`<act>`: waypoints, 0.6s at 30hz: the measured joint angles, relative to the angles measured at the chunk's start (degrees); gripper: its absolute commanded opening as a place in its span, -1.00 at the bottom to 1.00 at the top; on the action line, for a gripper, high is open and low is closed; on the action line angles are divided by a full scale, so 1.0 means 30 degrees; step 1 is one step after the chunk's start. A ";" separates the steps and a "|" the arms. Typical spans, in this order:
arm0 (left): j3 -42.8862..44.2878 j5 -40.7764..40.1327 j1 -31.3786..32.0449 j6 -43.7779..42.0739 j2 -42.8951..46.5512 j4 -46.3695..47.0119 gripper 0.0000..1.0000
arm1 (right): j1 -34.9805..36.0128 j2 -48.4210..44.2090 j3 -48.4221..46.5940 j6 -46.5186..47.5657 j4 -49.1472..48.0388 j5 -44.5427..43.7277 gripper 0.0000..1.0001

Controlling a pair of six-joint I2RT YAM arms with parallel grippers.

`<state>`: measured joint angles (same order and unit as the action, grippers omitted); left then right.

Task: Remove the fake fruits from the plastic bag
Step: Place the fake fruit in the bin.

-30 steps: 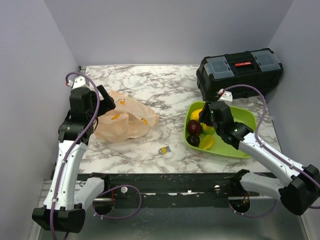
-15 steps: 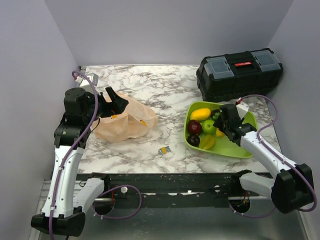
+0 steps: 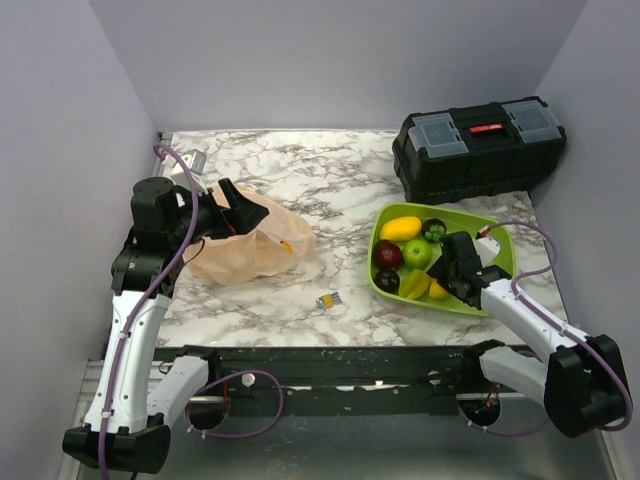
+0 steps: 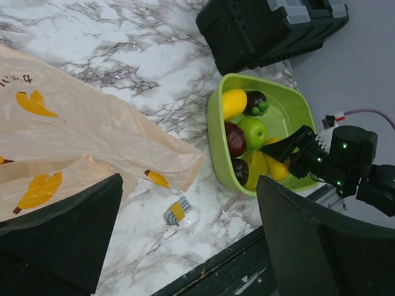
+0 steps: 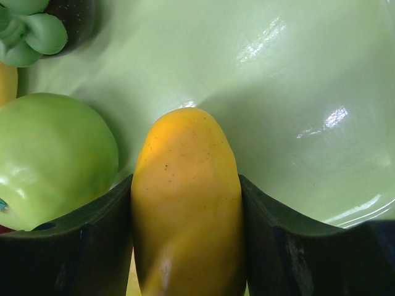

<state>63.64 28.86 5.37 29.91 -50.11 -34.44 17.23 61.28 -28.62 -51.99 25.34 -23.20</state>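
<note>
Glossy rounded fruits (image 4: 253, 132) fill a smooth tray (image 4: 290, 111).

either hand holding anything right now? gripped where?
Right hand clamps a yellow-orange fake fruit across its sides in the green tray. Left hand holds nothing.

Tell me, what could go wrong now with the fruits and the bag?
1. The right tool grips a yellow fruit right beside the green apple in the tray; letting go could bump the fruits around.
2. The left tool hangs open over the thin plastic bag; closing might pinch only plastic and drag the bag.
</note>
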 measured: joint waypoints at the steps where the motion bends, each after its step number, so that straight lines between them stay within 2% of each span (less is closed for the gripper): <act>1: 0.0000 0.0168 0.0007 0.0066 0.0007 0.0073 0.78 | -0.0007 0.0000 0.0000 -0.0124 -0.0044 0.0007 -0.10; 4: 0.0000 0.0306 0.0007 0.0138 0.0051 0.0204 0.78 | -0.0022 -0.0007 0.0000 -0.0364 -0.0087 0.0007 0.28; 9: 0.0000 0.0481 0.0007 0.0182 0.0248 0.0197 0.79 | -0.0022 -0.0262 0.0000 -0.0692 -0.0095 0.0022 0.67; 18: 0.0510 0.0474 0.0007 0.0036 0.0415 -0.0153 0.79 | -0.0022 -0.1093 -0.0138 -0.0459 0.0058 -0.0007 0.74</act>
<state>65.17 30.28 5.39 30.02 -48.86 -34.89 17.17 58.00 -29.04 -53.36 25.52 -23.22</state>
